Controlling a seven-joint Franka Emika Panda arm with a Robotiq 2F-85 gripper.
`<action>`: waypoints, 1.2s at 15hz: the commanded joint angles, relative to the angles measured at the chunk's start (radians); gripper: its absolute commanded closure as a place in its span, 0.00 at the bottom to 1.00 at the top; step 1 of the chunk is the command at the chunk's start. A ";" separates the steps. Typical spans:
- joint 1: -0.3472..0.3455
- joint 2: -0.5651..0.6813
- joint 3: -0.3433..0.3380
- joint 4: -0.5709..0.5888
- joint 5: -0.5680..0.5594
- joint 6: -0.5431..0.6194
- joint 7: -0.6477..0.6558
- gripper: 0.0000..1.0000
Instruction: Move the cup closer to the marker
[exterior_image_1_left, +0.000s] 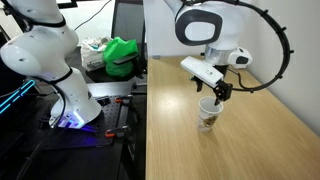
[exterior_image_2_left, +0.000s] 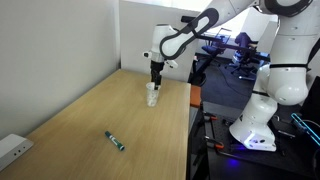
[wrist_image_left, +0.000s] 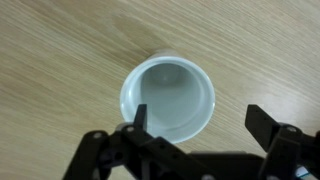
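1. In an exterior view, the gripper (exterior_image_1_left: 216, 96) of the white arm hangs directly over the cup (exterior_image_1_left: 208, 116), which stands upright on the wooden table (exterior_image_1_left: 255, 140) near its edge. The fingertips reach down about to the rim, and whether they touch it cannot be told from here. A crumpled green object (exterior_image_1_left: 122, 55) lies behind the dark bench beside the table.
2. In an exterior view, the cup (exterior_image_2_left: 152, 96) stands at the far part of the table (exterior_image_2_left: 90, 110) beneath the gripper (exterior_image_2_left: 154, 82). The marker (exterior_image_2_left: 116, 140) lies flat, well apart from the cup, toward the near edge. A white block (exterior_image_2_left: 12, 150) sits at the near corner.
3. In the wrist view, the cup (wrist_image_left: 168, 98) is seen from above, its mouth open and its inside bare. The gripper (wrist_image_left: 200, 120) has its jaws spread wide, one finger (wrist_image_left: 141, 118) over the cup's mouth and the other outside its wall, clamping nothing.
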 joint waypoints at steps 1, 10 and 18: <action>-0.034 0.031 0.029 0.024 0.021 -0.007 -0.025 0.00; -0.041 0.050 0.046 0.007 -0.006 -0.003 0.005 0.00; -0.040 0.050 0.047 0.005 -0.007 0.003 0.006 0.00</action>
